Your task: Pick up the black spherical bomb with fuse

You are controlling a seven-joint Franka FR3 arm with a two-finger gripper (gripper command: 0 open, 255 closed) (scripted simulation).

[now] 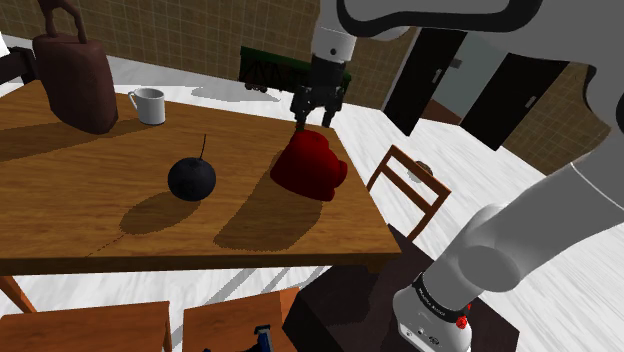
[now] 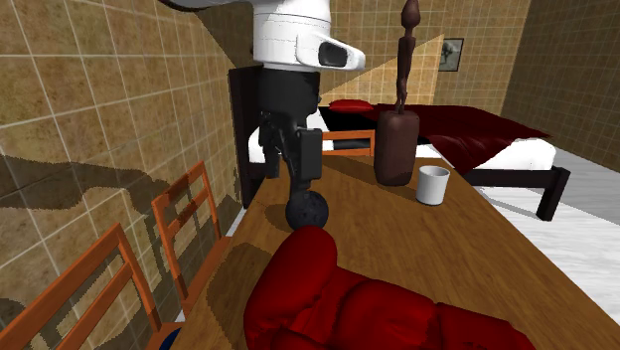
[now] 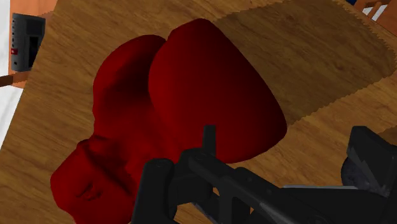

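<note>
The black round bomb (image 1: 191, 179) with a thin upright fuse sits on the wooden table (image 1: 90, 230), near its middle. My gripper (image 1: 315, 120) hangs open above a red boxing glove (image 1: 310, 165), well to the shoulder view's right of the bomb, with nothing between its fingers. In the second exterior view the gripper (image 2: 306, 184) overlaps the top of the bomb (image 2: 309, 214), which lies beyond it. In the wrist view the fingers (image 3: 156, 191) stand apart over the red glove (image 3: 184, 108).
A white mug (image 1: 150, 105) and a tall brown bag-like thing (image 1: 75, 85) stand at the table's far end. Wooden chairs (image 1: 410, 190) line the table's sides. A bed (image 2: 497, 149) lies beyond the table.
</note>
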